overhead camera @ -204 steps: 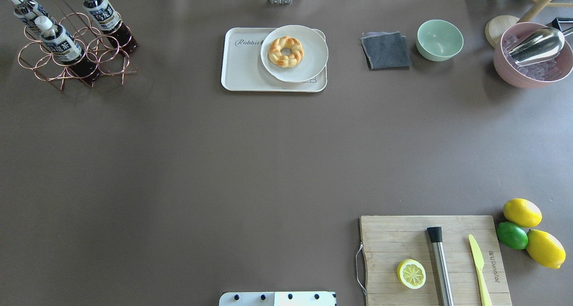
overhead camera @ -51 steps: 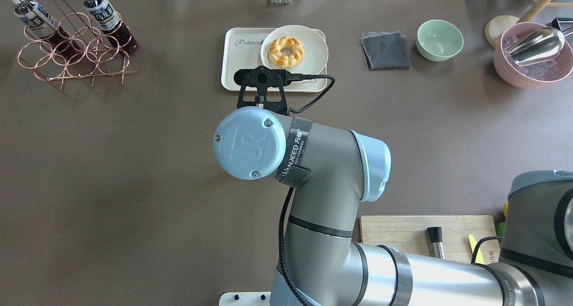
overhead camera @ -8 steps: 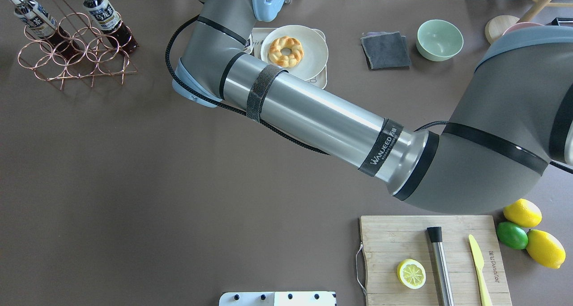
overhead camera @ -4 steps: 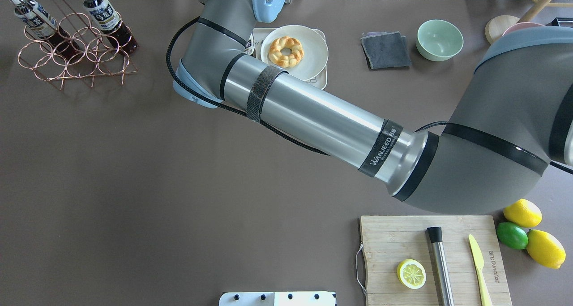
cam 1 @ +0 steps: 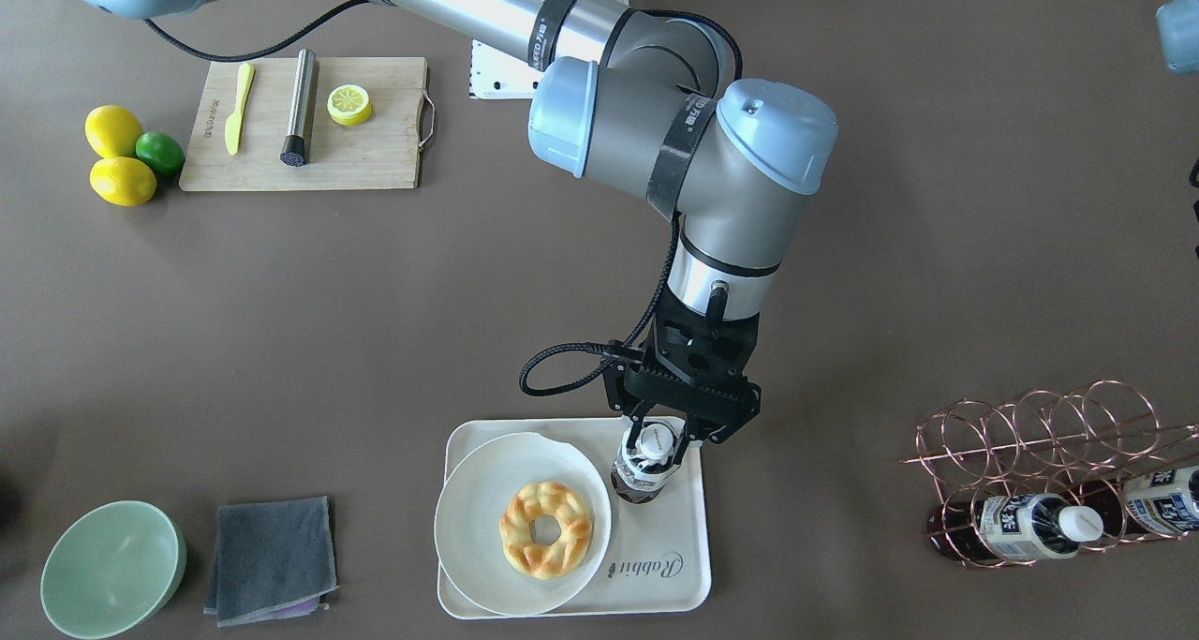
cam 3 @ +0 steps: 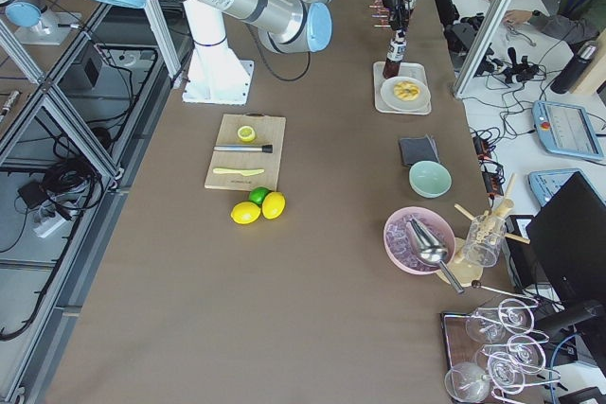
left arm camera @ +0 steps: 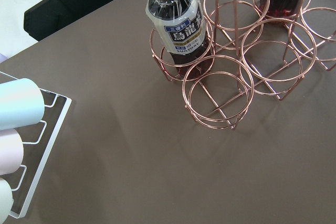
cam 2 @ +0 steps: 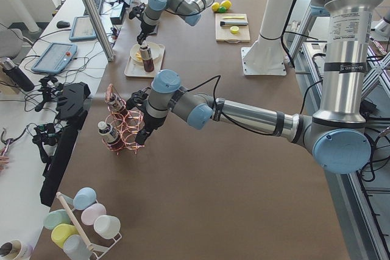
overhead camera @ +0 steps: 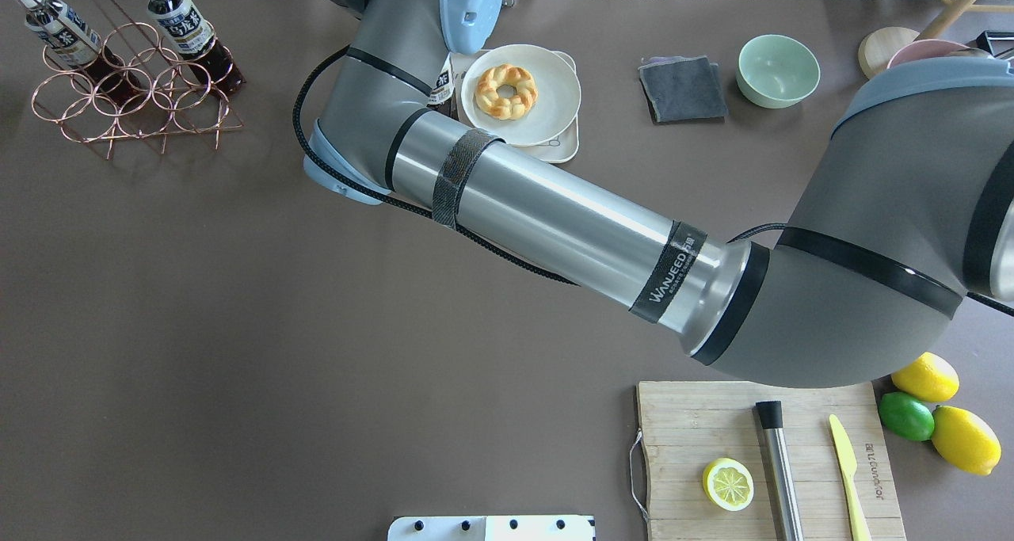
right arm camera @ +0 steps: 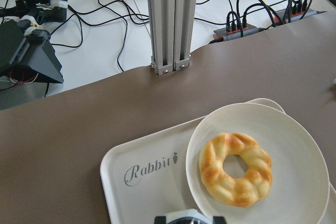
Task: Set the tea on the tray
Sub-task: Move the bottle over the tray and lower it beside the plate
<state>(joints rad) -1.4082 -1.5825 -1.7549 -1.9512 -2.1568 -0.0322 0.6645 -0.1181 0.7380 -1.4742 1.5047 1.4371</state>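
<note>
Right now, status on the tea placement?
Right gripper straddling tea cap, grip unclear; left gripper by rack, state unclear. Tea upright on tray, beside plate. No obstruction seen.

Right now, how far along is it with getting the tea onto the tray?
Nearly done: the tea stands upright on the tray beside the plate. In hand: the right tool straddles its cap; whether it grips, I cannot tell. Left, probably: open and lift clear.
</note>
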